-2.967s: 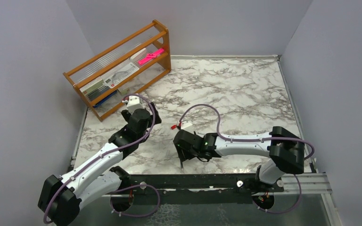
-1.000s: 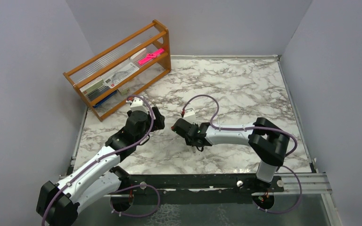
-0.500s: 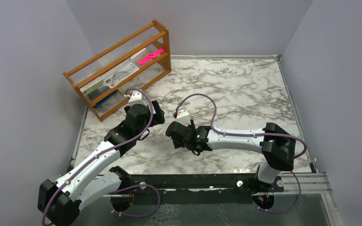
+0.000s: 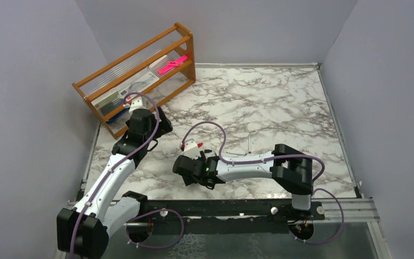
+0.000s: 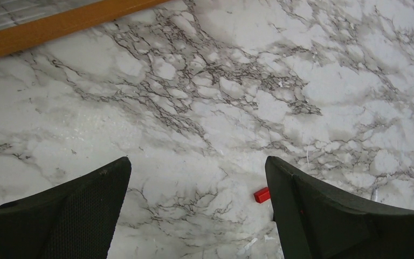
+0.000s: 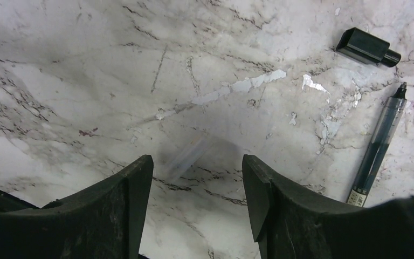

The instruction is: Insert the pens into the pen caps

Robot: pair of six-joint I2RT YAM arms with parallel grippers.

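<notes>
The left gripper (image 5: 195, 168) hangs wide open over the marbled desk (image 4: 280, 102), holding nothing, close by the wooden rack (image 4: 185, 48) at the desk's 10 o'clock corner. Seen from its wrist camera, a little red cap (image 5: 262, 195) lies on the desk just beside the inner edge of its right finger, at about 5 o'clock in that view, not touching it as far as I can tell.

The right gripper (image 6: 197, 162) is low over the near middle of the desk, jaws apart and gripping nothing. A clear cap (image 6: 187, 156), faint and blurred, lies flat on the desk between its fingers. From that wrist camera, a black cap (image 6: 367, 47) lies at 2 o'clock, and a black pen (image 6: 378, 144) lies uncapped at 3 o'clock, its tip pointing up toward the black cap but well apart from it.
</notes>
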